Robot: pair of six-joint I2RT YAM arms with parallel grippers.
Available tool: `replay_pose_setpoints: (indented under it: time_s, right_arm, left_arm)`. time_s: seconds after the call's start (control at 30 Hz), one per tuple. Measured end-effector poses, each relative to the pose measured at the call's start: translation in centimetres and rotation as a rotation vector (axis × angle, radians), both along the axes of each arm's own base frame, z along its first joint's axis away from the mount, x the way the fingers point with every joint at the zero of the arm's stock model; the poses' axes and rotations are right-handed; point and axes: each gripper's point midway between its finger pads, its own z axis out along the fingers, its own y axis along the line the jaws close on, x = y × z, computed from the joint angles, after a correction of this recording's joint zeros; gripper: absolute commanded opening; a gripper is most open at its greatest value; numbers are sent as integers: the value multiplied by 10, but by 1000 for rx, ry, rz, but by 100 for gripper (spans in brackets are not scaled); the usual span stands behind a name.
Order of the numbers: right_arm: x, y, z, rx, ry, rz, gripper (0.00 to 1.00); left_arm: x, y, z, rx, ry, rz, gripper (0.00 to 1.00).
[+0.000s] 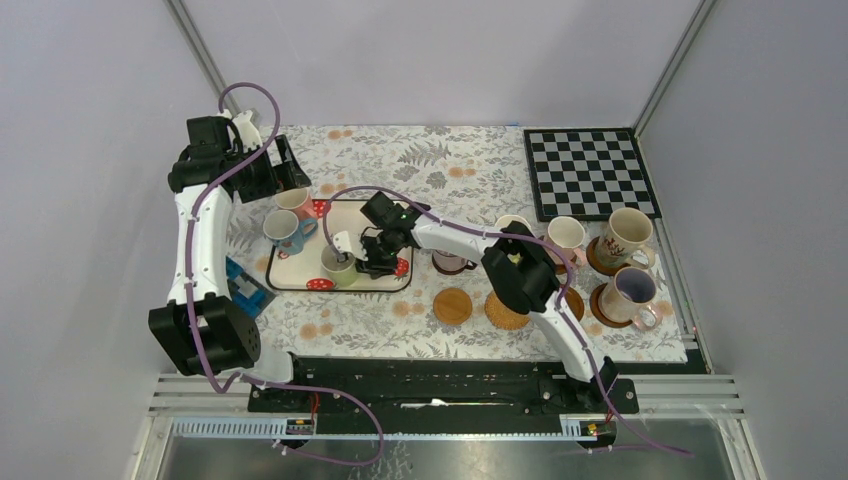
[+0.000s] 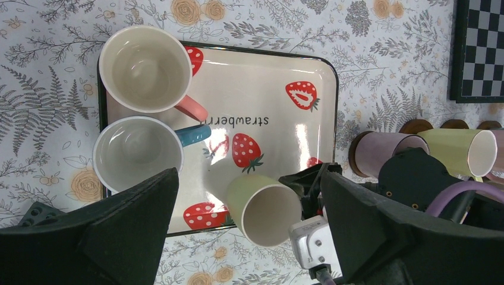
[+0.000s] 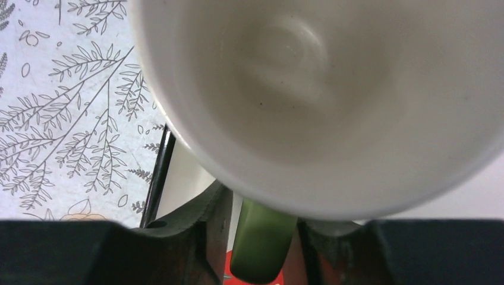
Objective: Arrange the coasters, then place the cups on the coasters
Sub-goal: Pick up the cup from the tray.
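Now | left jaws open | right jaws straddle cup (image 3: 333, 101) handle (image 3: 261, 252) (wrist-only), grip unclear

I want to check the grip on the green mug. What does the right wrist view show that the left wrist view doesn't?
Only the right wrist: the green handle lying between the right fingers.
Only the left wrist: the pink-handled mug, the blue-handled mug and the checkerboard.
Both: the green mug, the tray and the floral cloth.
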Motion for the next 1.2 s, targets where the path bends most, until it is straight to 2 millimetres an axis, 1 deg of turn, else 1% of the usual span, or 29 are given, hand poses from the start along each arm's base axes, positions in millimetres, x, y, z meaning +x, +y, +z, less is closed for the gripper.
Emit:
replay_pose_setpoints:
  time_s: [0.07,0.17,0.3,0.47,0.57,0.67,0.77,0.8,0.9,1.0,1.1,1.2]
  right_arm:
    - [0,1,4,17,3,-20,60]
    - [2,6,11,40,5,-44,60]
    - [5,11,21,69,7,-70,56]
    - [6,15,31,96,10,-93,48]
    - [6,15,31,93,19,-102,39]
    - [5,15,31,92,25,-108,28]
    - [5,14,31,88,27,-112,6]
    - [6,14,33,92,25,-114,0]
    - [3,8,33,88,20,-126,0]
    - [-3,-6,36,87,6,-152,0]
    - [-12,-23,44,89,5,-187,0]
    - [-19,-35,54,104,26,-228,0]
  left_arm:
    - [0,0,0,-3,-1,-2,99]
    - [0,-1,0,-8,-1,-5,99]
    - [0,-3,-1,-19,0,-8,99]
    - [2,-4,-1,-23,-8,-11,99]
    - [2,-4,0,-24,-10,-11,99]
    - [2,-4,-1,-26,-9,-10,99]
    - [2,-5,-4,-30,-4,-11,99]
    - [2,-5,-5,-32,0,-10,99]
    - [1,-5,-8,-37,6,-8,99]
    - [1,-6,-7,-42,4,-11,99]
    - [3,-7,-6,-48,-7,-14,99]
    - [4,-9,-4,-56,-14,-21,99]
